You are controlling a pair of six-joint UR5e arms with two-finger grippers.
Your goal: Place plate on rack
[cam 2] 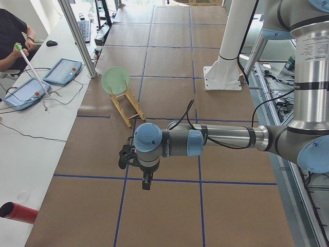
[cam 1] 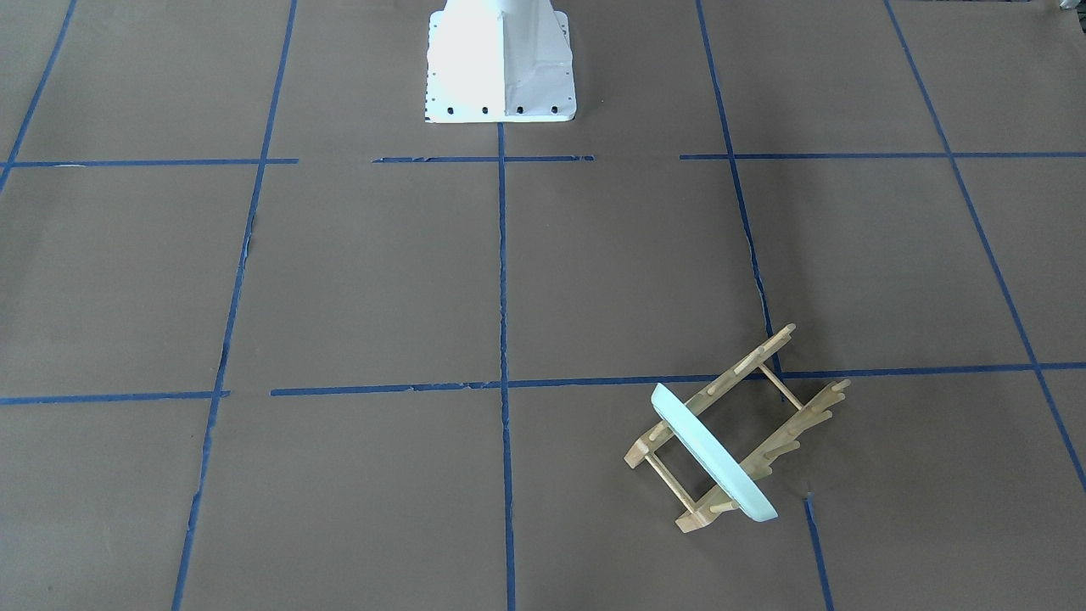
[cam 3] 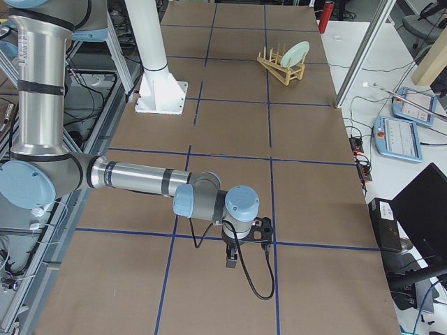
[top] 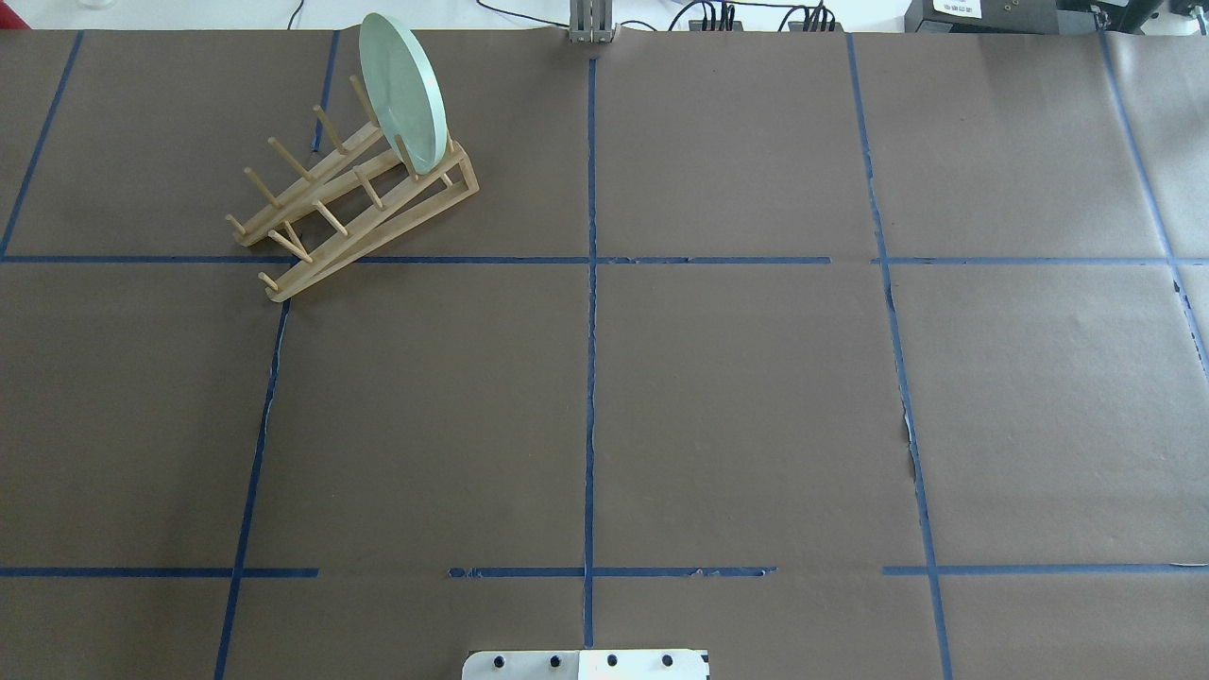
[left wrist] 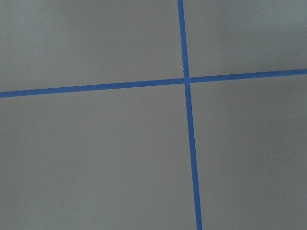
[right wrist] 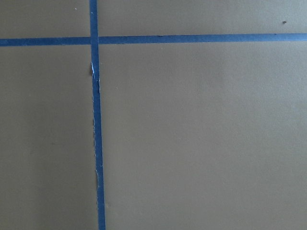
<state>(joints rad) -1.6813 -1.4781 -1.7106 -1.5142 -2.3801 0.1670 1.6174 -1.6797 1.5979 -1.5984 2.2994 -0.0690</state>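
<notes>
One plate [top: 404, 90] stands on edge in the rack [top: 453, 184], upper left of the overhead view; I judge the task done. Left fingers [cam 2: 147, 183] and right fingers [cam 3: 231, 262] hang well apart from it; spread or pressed, I cannot tell.

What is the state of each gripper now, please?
Left gripper: cannot be told, side view only.
Right gripper: cannot be told, side view only.

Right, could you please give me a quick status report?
Left gripper, right gripper: far from rack, state unclear. Plate on edge in rack. Nothing obstructing.
</notes>
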